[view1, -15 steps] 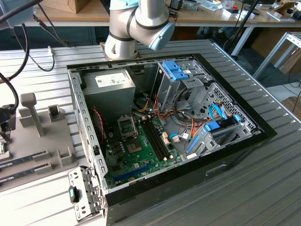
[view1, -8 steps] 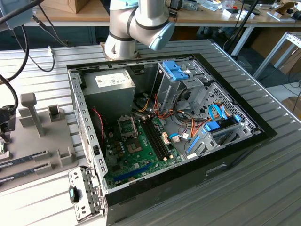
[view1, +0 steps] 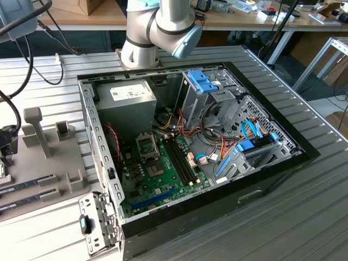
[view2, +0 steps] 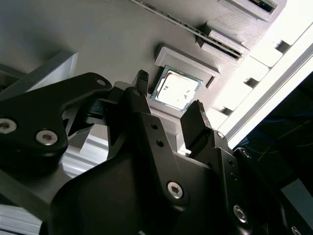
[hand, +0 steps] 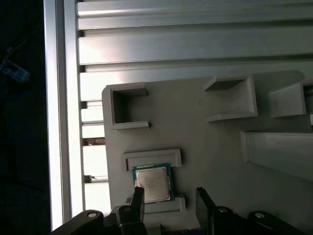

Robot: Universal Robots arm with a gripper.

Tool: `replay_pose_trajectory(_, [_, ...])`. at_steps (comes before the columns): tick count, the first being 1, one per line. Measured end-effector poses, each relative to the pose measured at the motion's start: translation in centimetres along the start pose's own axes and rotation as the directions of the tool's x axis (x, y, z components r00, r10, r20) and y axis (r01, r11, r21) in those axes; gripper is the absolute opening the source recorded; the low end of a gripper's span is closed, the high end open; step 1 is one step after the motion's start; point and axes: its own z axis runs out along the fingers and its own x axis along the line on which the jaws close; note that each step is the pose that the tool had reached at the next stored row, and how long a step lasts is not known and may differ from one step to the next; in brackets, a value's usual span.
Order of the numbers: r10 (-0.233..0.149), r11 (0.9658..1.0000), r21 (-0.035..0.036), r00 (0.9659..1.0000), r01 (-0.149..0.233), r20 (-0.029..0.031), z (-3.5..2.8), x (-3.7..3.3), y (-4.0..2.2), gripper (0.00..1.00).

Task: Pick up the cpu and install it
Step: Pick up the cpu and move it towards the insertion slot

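1. Exterior view: looking down on an open computer case [view1: 217, 213], green motherboard [view1: 179, 187] flat inside. Robot arm [view1: 157, 27] up at the far edge. Grey fixture plate [view1: 38, 215] just beside the case, on the exterior view's left.
2. Second wrist view: gripper [view2: 170, 92] half open, black fingers [view2: 195, 122] clamping nothing. Framed between the fingertips, the cpu [view2: 175, 90], lying flat in its grey holder [view2: 186, 61] on the plate.
3. First wrist view: again a half-open gripper [hand: 170, 192], nothing held. Cpu [hand: 154, 182] seated between the holder's two rails, near the plate's edge, ribbed metal table [hand: 195, 44] alongside.
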Motion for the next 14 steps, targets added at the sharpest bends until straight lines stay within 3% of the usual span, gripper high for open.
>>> replay_pose_trajectory(14, [0.000, 1.0000, 0.0001, 1.0000, 0.000, -0.0001, 0.58, 0.28, -0.04, 0.54])
